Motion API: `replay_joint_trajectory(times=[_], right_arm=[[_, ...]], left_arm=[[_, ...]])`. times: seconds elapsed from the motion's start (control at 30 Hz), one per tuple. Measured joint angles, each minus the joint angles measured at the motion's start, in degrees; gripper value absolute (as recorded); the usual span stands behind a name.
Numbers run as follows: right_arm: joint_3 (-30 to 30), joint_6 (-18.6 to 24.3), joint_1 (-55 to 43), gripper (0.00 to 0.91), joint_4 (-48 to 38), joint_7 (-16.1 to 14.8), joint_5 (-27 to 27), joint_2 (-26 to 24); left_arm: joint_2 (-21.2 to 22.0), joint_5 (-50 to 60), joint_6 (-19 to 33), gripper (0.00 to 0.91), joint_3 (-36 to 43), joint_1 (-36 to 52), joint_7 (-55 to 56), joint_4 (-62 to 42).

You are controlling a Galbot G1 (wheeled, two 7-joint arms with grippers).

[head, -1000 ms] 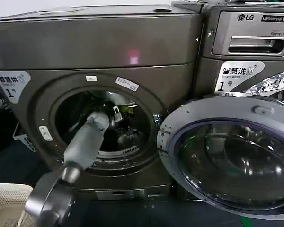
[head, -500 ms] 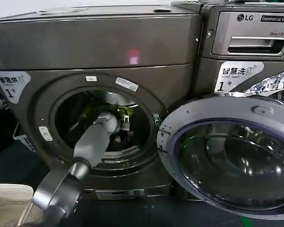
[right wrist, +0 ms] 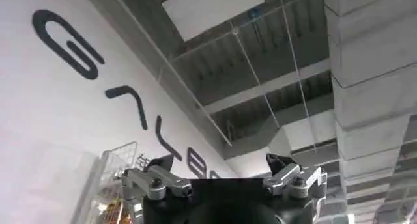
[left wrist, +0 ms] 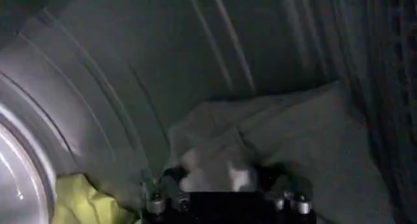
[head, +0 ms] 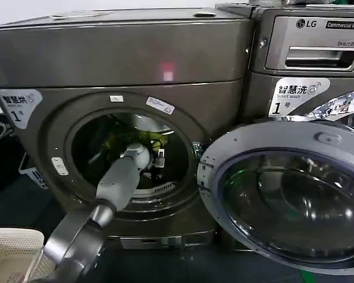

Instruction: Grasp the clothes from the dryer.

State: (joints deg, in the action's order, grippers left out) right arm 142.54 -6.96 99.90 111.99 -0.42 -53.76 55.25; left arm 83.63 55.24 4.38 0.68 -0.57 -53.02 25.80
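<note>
The left arm reaches through the round porthole of the big bronze-grey brushed-metal dryer (head: 124,53), its grey tube-shaped forearm crossing the lower rim. In the left wrist view, the left gripper (left wrist: 225,180) has its jaws closed on a bunched fold of the soft white-grey cloth (left wrist: 287,140), which lies crumpled against the ribbed steel drum wall. The crumpled olive yellow-green garment (head: 127,140) sits just beside it, showing as a bright patch deep in the drum, above the wrist. Around the forearm the porthole leaves room on both sides and above. The round glass-and-grey-plastic door (head: 283,194) hangs swung open to the right of the opening, clear of the arm. A cream woven plastic basket (head: 9,250) stands low at the left. The right gripper (right wrist: 225,183) points up at a ceiling, jaws spread apart, holding nothing.
</note>
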Motion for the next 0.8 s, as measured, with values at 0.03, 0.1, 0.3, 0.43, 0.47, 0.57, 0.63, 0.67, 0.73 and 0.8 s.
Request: replay_joint_trajectory(times=[0.03,0.1,0.3,0.43,0.47,0.57,0.63,0.67,0.73,0.8], right_arm=[[0.0,0.03,0.0,0.907,0.0,0.0,0.02,0.0],[-0.02,0.04,0.0,0.907,0.01,0.02,0.07,0.0],[-0.07,0.06,-0.05,0.907,0.04,0.08,0.1,-0.03],[0.09,0.09,0.08,0.907,-0.01,0.09,0.11,-0.03],[0.15,0.09,0.12,0.907,-0.05,0.09,0.11,-0.03],[0.27,0.11,0.21,0.907,-0.1,0.09,0.11,0.02],[0.33,0.12,0.22,0.907,-0.09,0.1,0.09,0.04],[0.34,0.15,0.22,0.907,-0.08,0.1,0.09,0.09],[0.26,0.27,0.17,0.907,-0.07,0.11,0.1,0.14],[0.06,0.29,-0.02,0.907,0.03,0.17,0.1,0.25]], left_arm=[[0.05,0.05,0.1,0.0,0.01,0.05,-0.1,-0.04],[0.1,0.05,0.23,0.0,0.03,0.09,-0.35,-0.08],[0.03,-0.15,0.69,0.0,0.02,0.33,-1.06,-0.2],[0.07,-0.1,0.63,0.0,0.05,0.33,-1.05,-0.15],[0.07,-0.13,0.62,0.0,0.05,0.32,-1.05,-0.1],[-0.06,-0.51,0.51,0.0,-0.09,0.09,-0.97,0.26],[-0.29,-1.15,0.19,0.0,-0.49,-0.33,-0.63,0.72],[-0.38,-1.48,0.0,0.0,-0.81,-0.56,-0.4,0.99],[-0.65,-2.62,-0.47,0.0,-1.93,-1.27,0.29,2.01],[-1.1,-4.52,-1.2,0.0,-3.33,-2.44,1.33,3.59]])
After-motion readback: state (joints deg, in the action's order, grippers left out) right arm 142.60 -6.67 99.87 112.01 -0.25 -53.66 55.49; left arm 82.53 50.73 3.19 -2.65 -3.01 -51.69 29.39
